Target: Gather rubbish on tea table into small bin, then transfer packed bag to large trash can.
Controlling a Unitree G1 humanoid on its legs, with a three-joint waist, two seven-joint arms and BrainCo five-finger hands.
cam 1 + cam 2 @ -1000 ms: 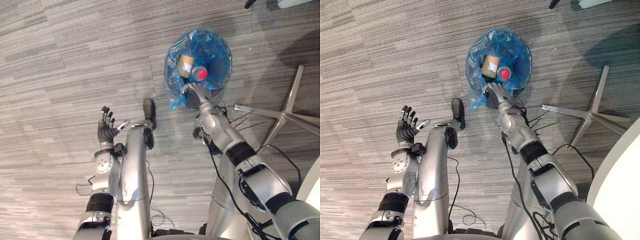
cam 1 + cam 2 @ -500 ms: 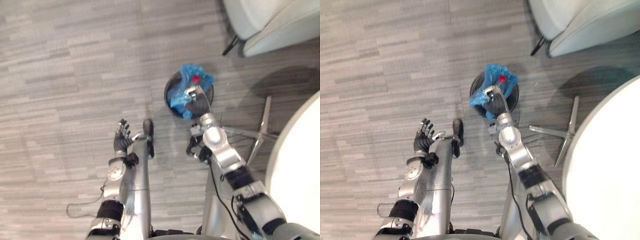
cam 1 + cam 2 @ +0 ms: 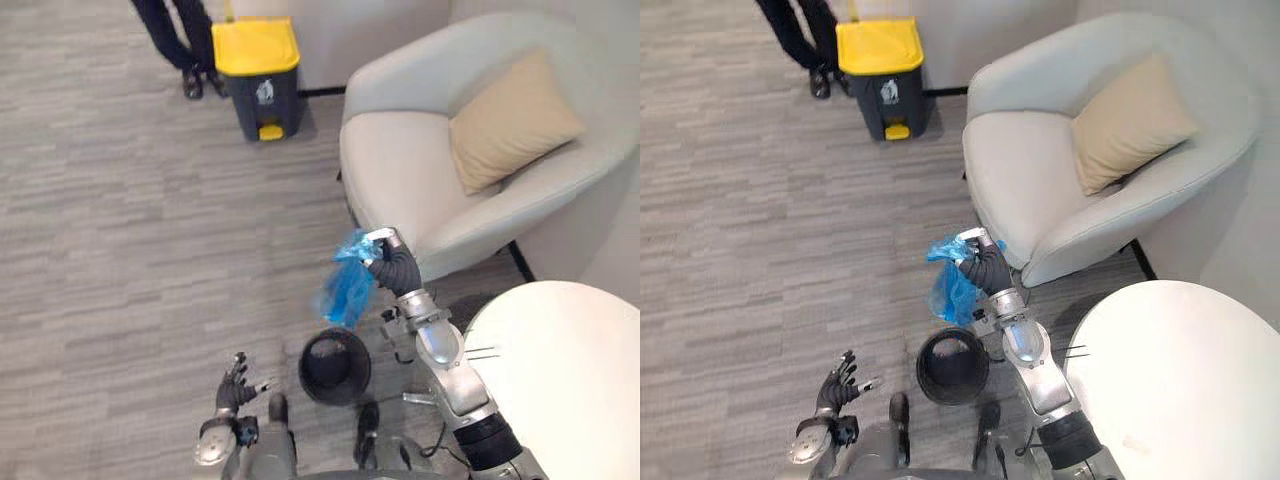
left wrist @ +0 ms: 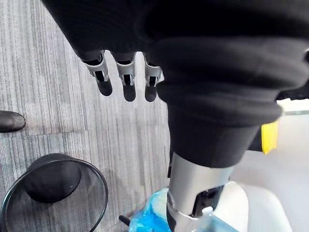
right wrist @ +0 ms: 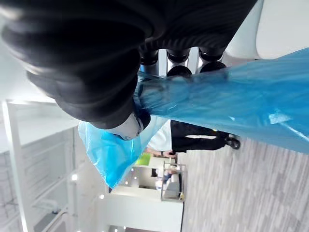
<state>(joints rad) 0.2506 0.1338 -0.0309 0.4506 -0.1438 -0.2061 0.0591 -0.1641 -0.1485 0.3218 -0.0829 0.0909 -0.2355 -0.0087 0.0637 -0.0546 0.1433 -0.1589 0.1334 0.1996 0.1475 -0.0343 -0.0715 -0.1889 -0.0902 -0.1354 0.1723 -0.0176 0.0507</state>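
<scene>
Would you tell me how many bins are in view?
2: the small black bin below the blue bag, and the yellow-lidded trash can beside a person's legs.

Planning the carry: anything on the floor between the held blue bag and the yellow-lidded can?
Nothing: bare carpet between the blue bag and the yellow-lidded can, in both eye views.
</scene>
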